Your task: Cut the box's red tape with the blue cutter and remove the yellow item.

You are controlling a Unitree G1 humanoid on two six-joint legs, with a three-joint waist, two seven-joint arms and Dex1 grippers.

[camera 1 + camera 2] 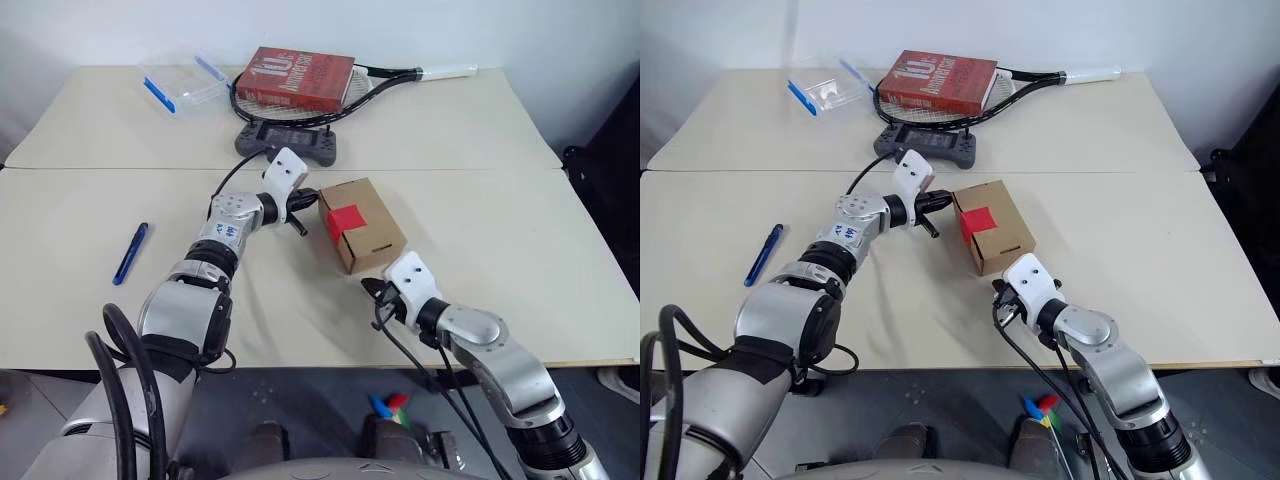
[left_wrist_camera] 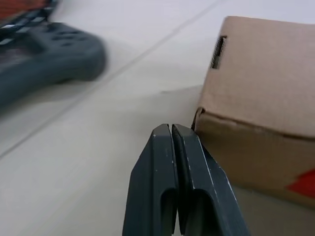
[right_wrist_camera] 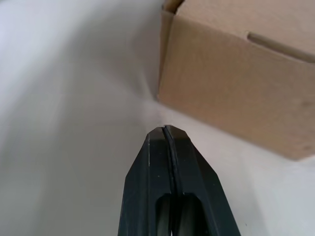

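The box (image 1: 362, 223), a small brown cardboard carton, sits near the middle of the pale table (image 1: 520, 230) with the red tape (image 1: 345, 218) stuck over its flap seam on the side facing the robot's left. The left gripper (image 1: 303, 212) lies low at the box's left end with its two black fingers (image 2: 177, 182) pressed flat together, nothing between them; its tips sit just beside the far-left corner of the carton, and whether they actually touch the cardboard is hard to say from the wrist view, where a narrow slot (image 2: 218, 51) in the box's end also shows. The right gripper (image 1: 372, 290) is at the near corner of the box, likewise clamped together on nothing, its tips close to the carton's side but apart from it. The blue cutter (image 1: 130, 252) lies by itself well to the left, on the bare table, away from both grippers. At the far edge, a red book (image 1: 297, 78) rests on the head of a tennis racket (image 1: 400, 76), a dark game controller (image 1: 287, 141) lies just in front of them, and a clear container with blue clips (image 1: 182, 83) stands to their left.
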